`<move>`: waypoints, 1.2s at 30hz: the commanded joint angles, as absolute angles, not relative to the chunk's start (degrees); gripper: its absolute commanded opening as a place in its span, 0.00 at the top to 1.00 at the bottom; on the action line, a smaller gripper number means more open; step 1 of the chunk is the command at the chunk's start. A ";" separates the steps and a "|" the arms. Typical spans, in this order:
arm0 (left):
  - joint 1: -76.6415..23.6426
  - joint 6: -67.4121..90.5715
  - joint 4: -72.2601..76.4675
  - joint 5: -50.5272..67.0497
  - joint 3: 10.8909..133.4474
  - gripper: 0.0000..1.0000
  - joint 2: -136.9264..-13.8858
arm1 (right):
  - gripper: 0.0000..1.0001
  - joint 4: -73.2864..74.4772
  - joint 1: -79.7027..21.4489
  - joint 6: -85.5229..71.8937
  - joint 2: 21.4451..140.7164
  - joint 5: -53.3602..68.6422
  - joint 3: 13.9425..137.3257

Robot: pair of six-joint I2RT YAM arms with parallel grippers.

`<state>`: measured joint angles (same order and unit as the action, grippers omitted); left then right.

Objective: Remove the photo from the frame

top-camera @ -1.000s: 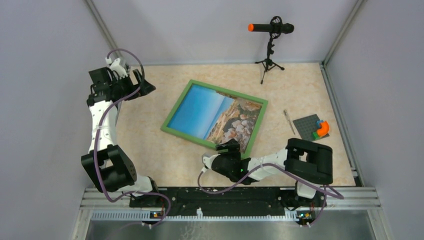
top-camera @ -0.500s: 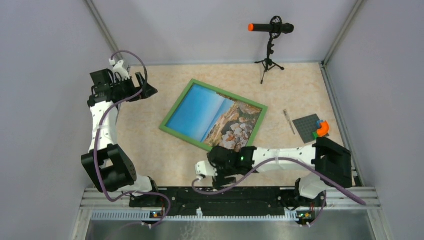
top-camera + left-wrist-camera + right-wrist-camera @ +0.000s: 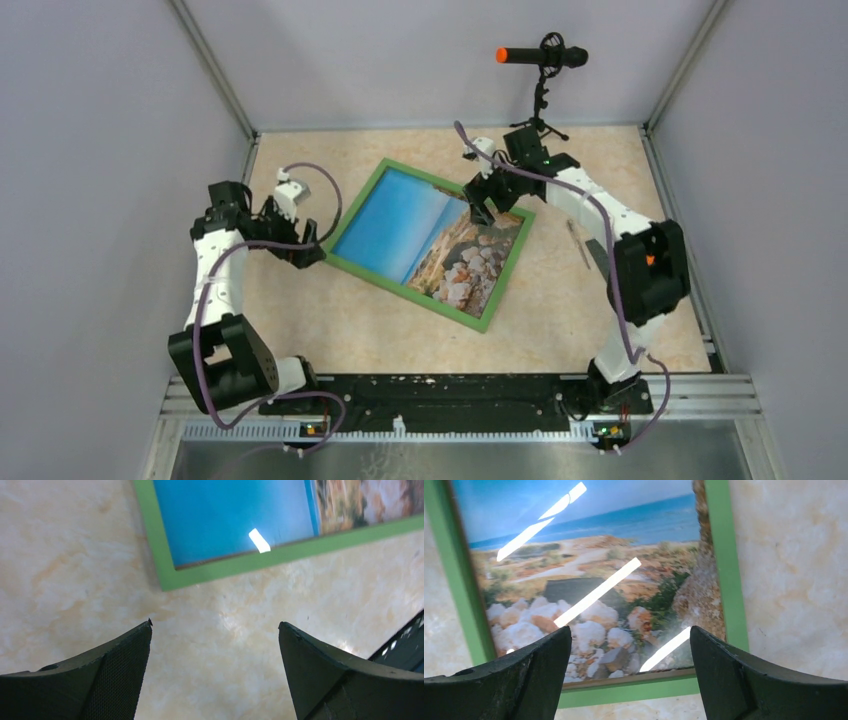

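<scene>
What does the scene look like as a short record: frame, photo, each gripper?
frame: flat on table, green front up
photo: inside frame, face up
left gripper: open, over bare table by frame's sky-end corner
right gripper: open, over photo's rocky end, holding nothing
task: photo not yet out

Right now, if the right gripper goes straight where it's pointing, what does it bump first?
Probably the photo, at its pale-rocks end, just inside the green frame. The open right gripper points down at it; its height above is unclear.
</scene>
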<state>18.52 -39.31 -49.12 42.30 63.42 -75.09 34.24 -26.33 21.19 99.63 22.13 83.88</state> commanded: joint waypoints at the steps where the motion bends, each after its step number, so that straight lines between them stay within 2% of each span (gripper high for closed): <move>1: 17.70 -57.89 -58.45 40.00 57.26 0.01 -73.43 | 0.14 39.07 -21.55 19.62 108.32 27.48 91.86; 9: 14.20 -62.17 -52.31 36.49 46.34 0.01 -70.46 | 0.14 38.53 -19.17 20.56 118.78 23.25 100.97; 17: 9.24 -58.95 -46.12 34.72 42.45 0.01 -70.36 | 0.14 39.41 -18.33 22.05 127.31 20.06 110.25; 23: 3.39 -54.25 -38.50 31.02 39.11 0.01 -70.36 | 0.15 40.79 -17.44 21.83 132.69 23.88 114.04; 29: 2.86 -49.71 -34.99 30.19 40.15 0.01 -74.11 | 0.17 43.18 -16.09 22.16 134.58 28.02 112.94; 36: 2.81 -46.58 -30.60 29.38 42.31 0.03 -79.90 | 0.21 43.99 -14.16 21.45 131.12 32.27 103.66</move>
<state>2.96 -49.17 -35.22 29.32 40.01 -78.02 40.36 -15.29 21.91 133.25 29.23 109.95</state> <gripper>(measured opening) 0.971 0.801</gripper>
